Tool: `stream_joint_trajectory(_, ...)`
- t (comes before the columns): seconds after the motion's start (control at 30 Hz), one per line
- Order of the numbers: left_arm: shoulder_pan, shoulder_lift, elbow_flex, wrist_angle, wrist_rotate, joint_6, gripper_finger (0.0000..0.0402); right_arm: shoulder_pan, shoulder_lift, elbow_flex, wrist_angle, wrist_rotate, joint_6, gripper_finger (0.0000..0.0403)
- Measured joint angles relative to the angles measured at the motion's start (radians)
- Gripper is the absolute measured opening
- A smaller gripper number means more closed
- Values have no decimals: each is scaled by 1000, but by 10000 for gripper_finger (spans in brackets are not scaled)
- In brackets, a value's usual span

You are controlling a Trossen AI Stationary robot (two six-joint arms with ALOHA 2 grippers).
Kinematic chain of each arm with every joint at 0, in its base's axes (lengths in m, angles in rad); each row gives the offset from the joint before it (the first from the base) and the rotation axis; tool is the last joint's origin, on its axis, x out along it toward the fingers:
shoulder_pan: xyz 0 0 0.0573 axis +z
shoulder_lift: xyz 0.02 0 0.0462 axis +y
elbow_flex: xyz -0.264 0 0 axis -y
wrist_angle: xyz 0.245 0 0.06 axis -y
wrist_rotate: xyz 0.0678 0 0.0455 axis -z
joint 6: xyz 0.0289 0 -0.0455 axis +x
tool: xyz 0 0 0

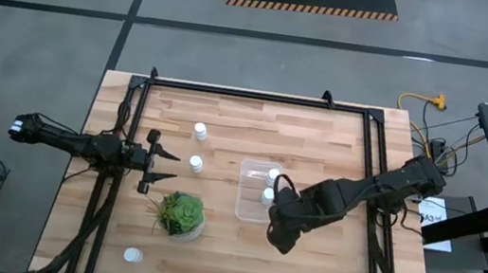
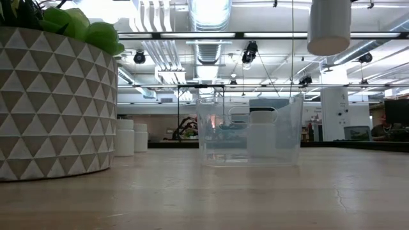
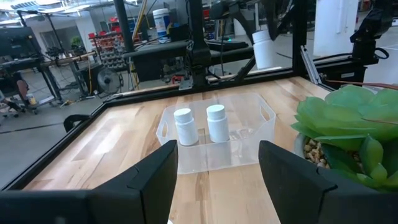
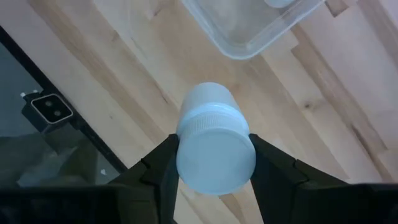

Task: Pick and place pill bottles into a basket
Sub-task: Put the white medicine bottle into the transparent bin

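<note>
Right claw (image 4: pixel 211 163) is clenching a white pill bottle (image 4: pixel 214 146), fingers pressing on either side of the cap end, and it is hanging above the desk (image 1: pixel 303 260) just outside the near edge of the clear basket (image 1: pixel 243 208); in the low view the held bottle (image 2: pixel 329 25) is sitting high in the air, above and off to one side of the bin (image 2: pixel 249 131). The relation that matters: the basket is lying just beyond the claw, toward the desk's far side, so by my read the next move is a short carry over the rim followed by a release (the bottle's long axis is running roughly along the wrist camera's line of sight, cap toward the lens, so orientation at drop looks uncritical for an open bin). Two bottles (image 3: pixel 208 124) are already standing upright inside the basket. Outside it, two more bottles (image 1: pixel 198 146) are standing upright between the basket and the left arm, and another (image 1: pixel 133 255) is sitting near the front-left, past the potted plant (image 1: pixel 180 214). Left claw (image 1: pixel 152 164) is waiting released, fingers apart and gripping nothing, pointing toward the basket beside the plant; it is the nearer arm for those loose bottles.
</note>
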Motion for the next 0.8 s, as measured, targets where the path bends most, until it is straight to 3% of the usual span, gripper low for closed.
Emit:
stream_joint_trajectory(0.27,0,0,0,0,0,0,207,-38,0,21,-19,0,-82,147)
stream_joint_trajectory(0.8,0,2,0,0,0,0,207,-156,21,21,-42,3,-491,147)
